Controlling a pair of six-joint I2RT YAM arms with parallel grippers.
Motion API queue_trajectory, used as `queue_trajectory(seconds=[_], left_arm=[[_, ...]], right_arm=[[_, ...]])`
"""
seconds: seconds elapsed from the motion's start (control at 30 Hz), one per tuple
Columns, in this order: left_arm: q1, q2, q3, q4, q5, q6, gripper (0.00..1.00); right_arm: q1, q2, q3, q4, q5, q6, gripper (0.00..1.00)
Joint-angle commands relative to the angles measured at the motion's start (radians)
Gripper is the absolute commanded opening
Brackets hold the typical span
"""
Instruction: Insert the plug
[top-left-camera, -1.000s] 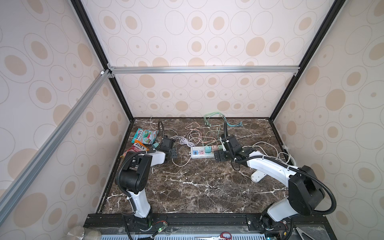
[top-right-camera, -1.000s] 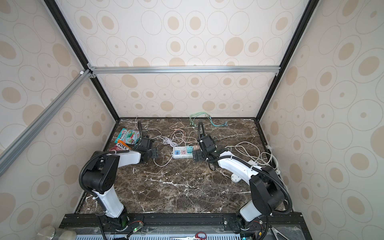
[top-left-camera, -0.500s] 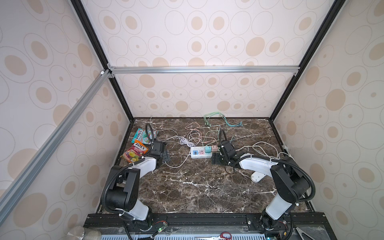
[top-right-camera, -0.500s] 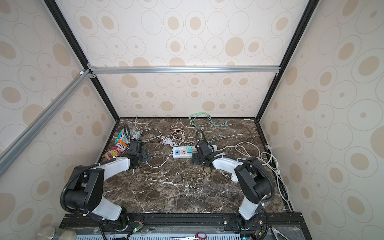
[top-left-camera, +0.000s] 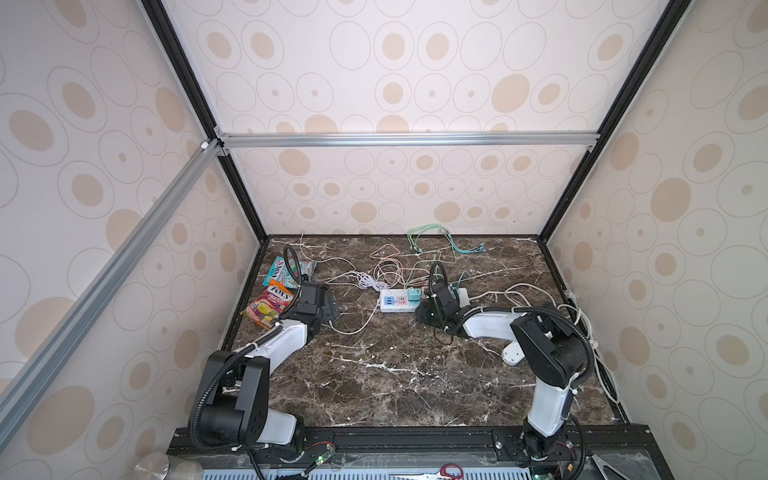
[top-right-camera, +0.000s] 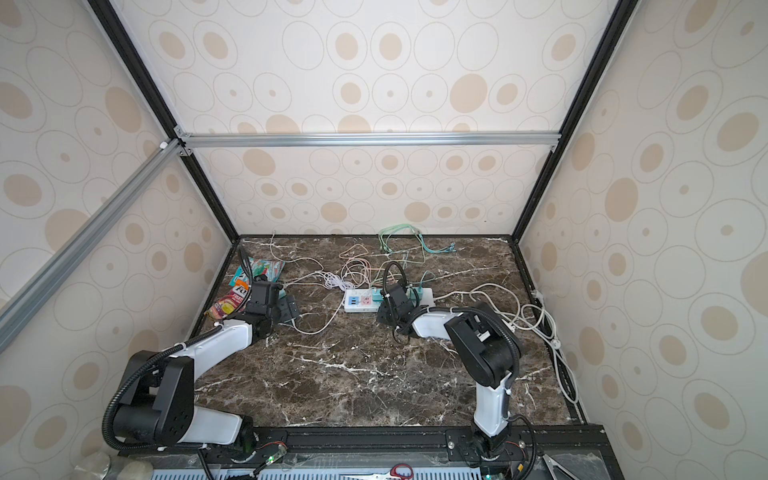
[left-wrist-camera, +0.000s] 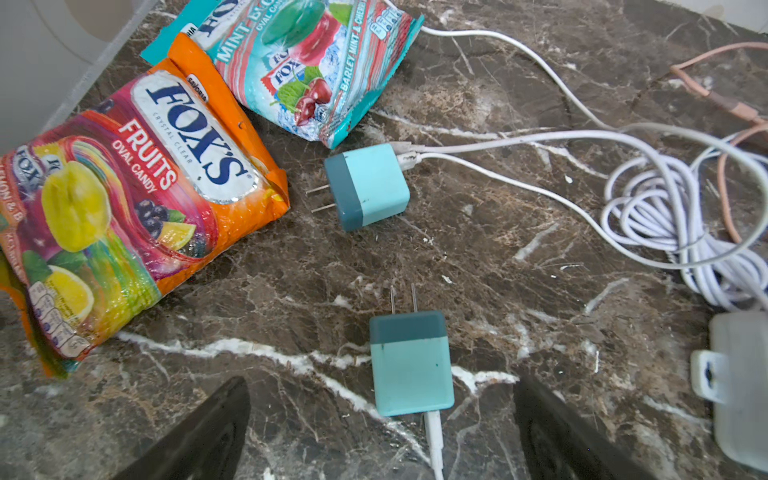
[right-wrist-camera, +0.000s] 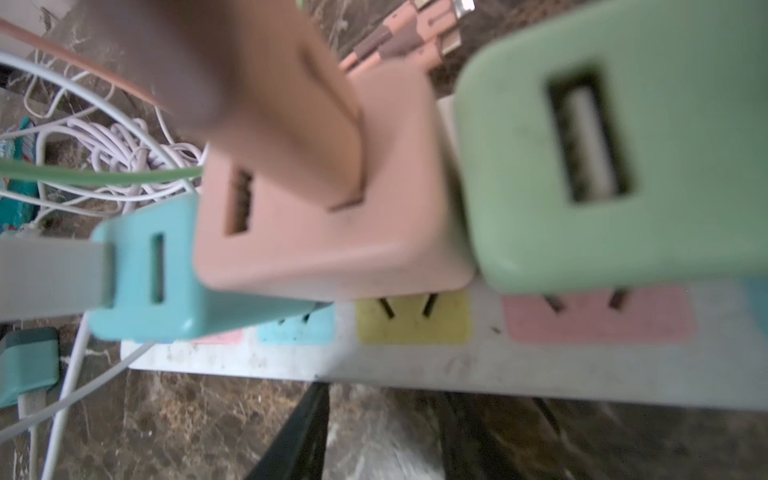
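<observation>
The left gripper (left-wrist-camera: 380, 386) is spread wide astride a plug (left-wrist-camera: 409, 365), for grasping. The right gripper (top-left-camera: 424, 316) is set by the strip (right-wrist-camera: 457, 365), likely to steady it; it is part open.

1. The left arm (top-left-camera: 286, 336) has a smooth white shell link set between blocky black joint housings.
2. A black ribbed conduit (top-left-camera: 193, 419) loops beside its lower joint, and a thinner black hose (top-left-camera: 286, 253) arcs over its wrist.
3. The right arm (top-left-camera: 490, 326) is built alike, with white shells, black joints and a corrugated black hose (top-left-camera: 587, 345).
4. White cable ties (top-left-camera: 255, 345) ring the forearms.
5. Both bases bolt to a black rail (top-left-camera: 415, 438).
6. In the wrist views the jaws show as matte black wedges.
</observation>
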Motion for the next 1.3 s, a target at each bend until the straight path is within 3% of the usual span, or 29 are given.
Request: queue_trajectory(seconds=[0.0, 0.4, 0.57, 0.87, 1.03, 1.17, 1.27], left_arm=[[0.000, -0.022, -0.004, -0.035, -0.038, -0.007, 0.98], [0.000, -0.021, -0.004, -0.029, -0.045, -0.002, 0.98], [-0.001, -0.024, -0.009, -0.025, -0.048, -0.002, 0.98], [0.000, -0.033, -0.015, -0.001, -0.038, -0.005, 0.98], [0.001, -0.045, -0.029, 0.031, -0.036, -0.009, 0.98], [0.002, -0.042, -0.040, 0.062, -0.034, -0.017, 0.98], [0.003, -0.039, -0.040, 0.080, -0.025, -0.018, 0.98]], right_arm=[[-0.003, 0.069, 0.029, -0.036, 0.024, 0.000, 0.46], [-0.053, 0.122, 0.114, -0.082, 0.023, -0.107, 0.49], [-0.055, 0.079, 0.105, -0.079, -0.039, -0.119, 0.55], [-0.062, -0.179, -0.012, -0.246, -0.033, -0.189, 0.77], [-0.105, -0.412, -0.137, -0.439, 0.101, -0.186, 0.94], [-0.198, -0.537, -0.196, -0.621, 0.150, -0.134, 0.97], [-0.259, -0.597, -0.223, -0.768, 0.275, -0.040, 0.99]])
